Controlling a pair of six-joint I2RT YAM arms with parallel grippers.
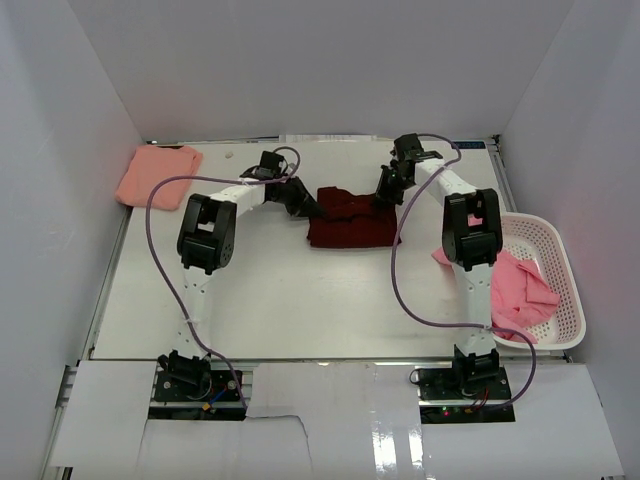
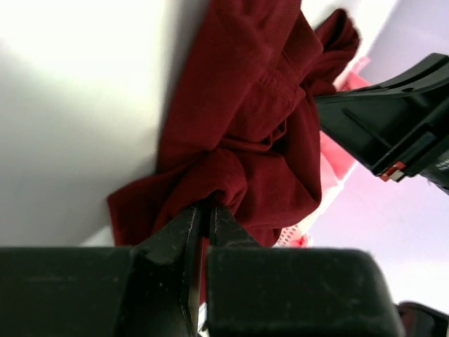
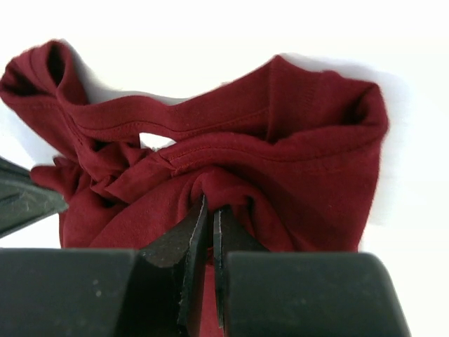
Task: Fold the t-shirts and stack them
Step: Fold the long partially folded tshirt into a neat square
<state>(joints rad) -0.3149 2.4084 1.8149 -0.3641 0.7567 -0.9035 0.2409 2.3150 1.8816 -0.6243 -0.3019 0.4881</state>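
Note:
A dark maroon t-shirt (image 1: 350,221) lies bunched at the middle back of the table. My left gripper (image 1: 318,212) pinches its left edge, jaws shut on a fold of maroon cloth (image 2: 217,189). At the shirt's upper right edge, my right gripper (image 1: 384,198) is shut on another fold (image 3: 224,186). A salmon t-shirt (image 1: 158,176) lies folded at the back left. A pink t-shirt sits heaped in the basket at the right. In the left wrist view the right gripper's black body (image 2: 393,130) shows beyond the maroon shirt (image 2: 252,112).
A white mesh basket (image 1: 565,270) stands at the table's right edge, beside the right arm. White walls close in the back and both sides. Purple cables loop from both arms over the table.

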